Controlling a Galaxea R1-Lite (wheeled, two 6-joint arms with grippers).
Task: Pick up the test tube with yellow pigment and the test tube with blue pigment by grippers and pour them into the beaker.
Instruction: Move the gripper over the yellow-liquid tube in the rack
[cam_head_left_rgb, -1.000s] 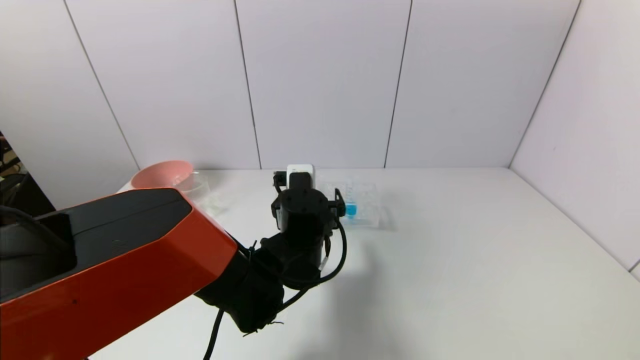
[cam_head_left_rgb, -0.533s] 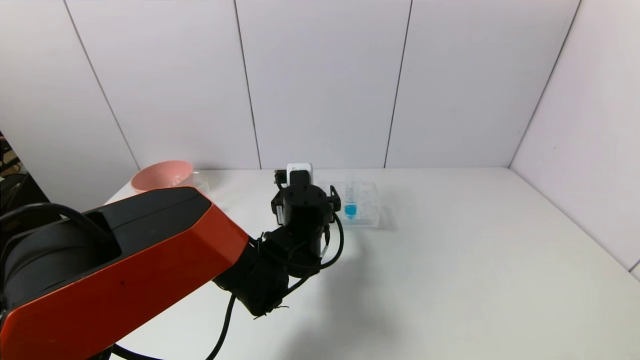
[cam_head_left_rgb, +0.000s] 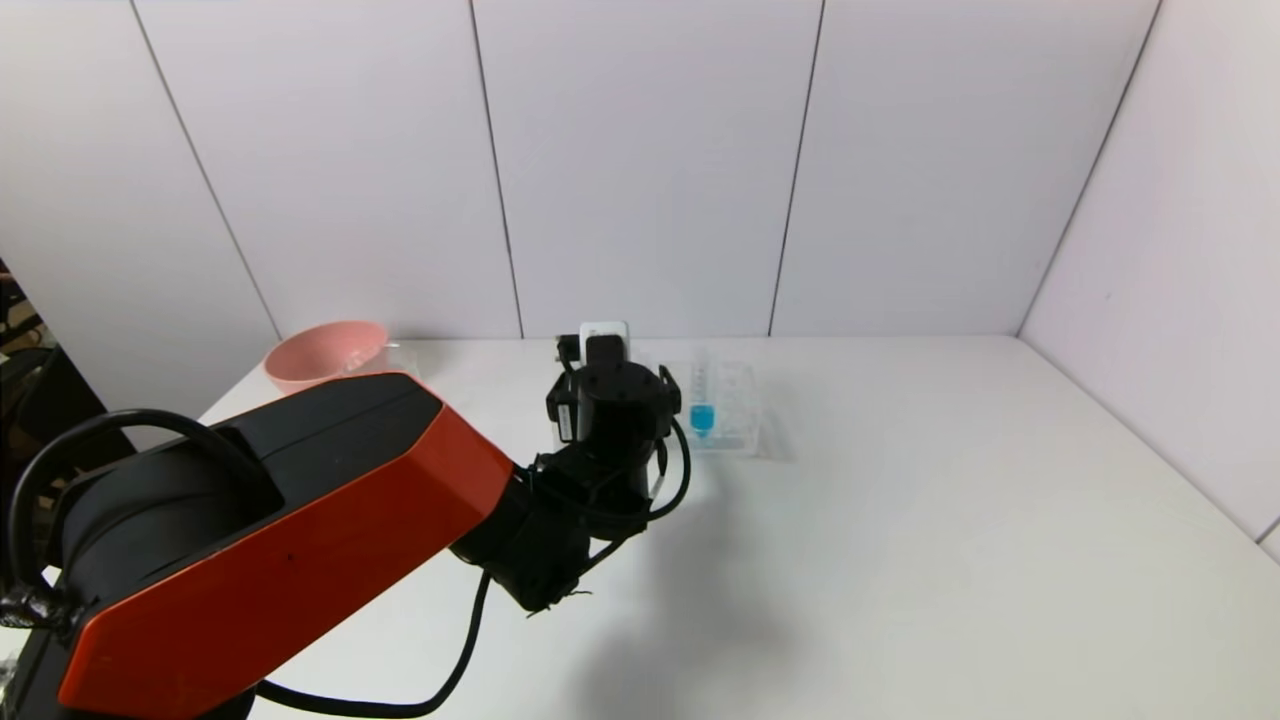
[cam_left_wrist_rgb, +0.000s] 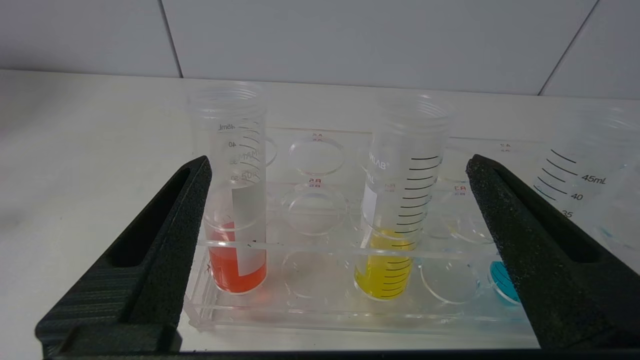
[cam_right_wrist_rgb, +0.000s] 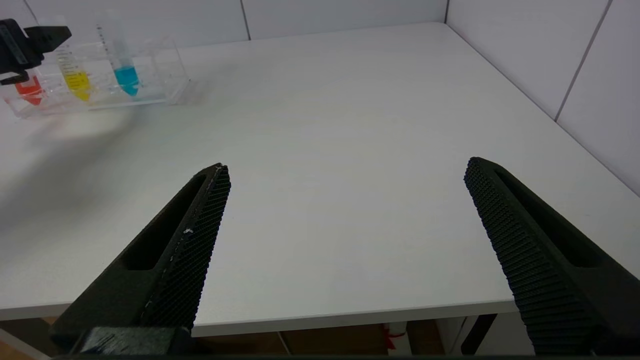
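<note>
In the left wrist view my left gripper (cam_left_wrist_rgb: 337, 165) is open and empty, just in front of the clear tube rack (cam_left_wrist_rgb: 320, 315). The yellow tube (cam_left_wrist_rgb: 395, 240) stands in the rack between the jaws, nearer the one that half hides the blue tube (cam_left_wrist_rgb: 500, 280). The jaws touch nothing. In the head view the left wrist (cam_head_left_rgb: 610, 405) hides the yellow tube; the blue tube (cam_head_left_rgb: 702, 415) shows beside it. A clear vessel, likely the beaker (cam_head_left_rgb: 398, 355), stands by the pink bowl. My right gripper (cam_right_wrist_rgb: 346, 167) is open and empty over the table's front edge.
A red-liquid tube (cam_left_wrist_rgb: 235, 220) stands in the rack by the other left finger. A pink bowl (cam_head_left_rgb: 325, 350) sits at the back left. The white table (cam_head_left_rgb: 950, 520) is walled at the back and right. The right wrist view shows the rack (cam_right_wrist_rgb: 165, 75) far off.
My left arm has reached farther toward the rack; its wrist moved slightly up and away in the head view. The rack and tubes have not moved.
</note>
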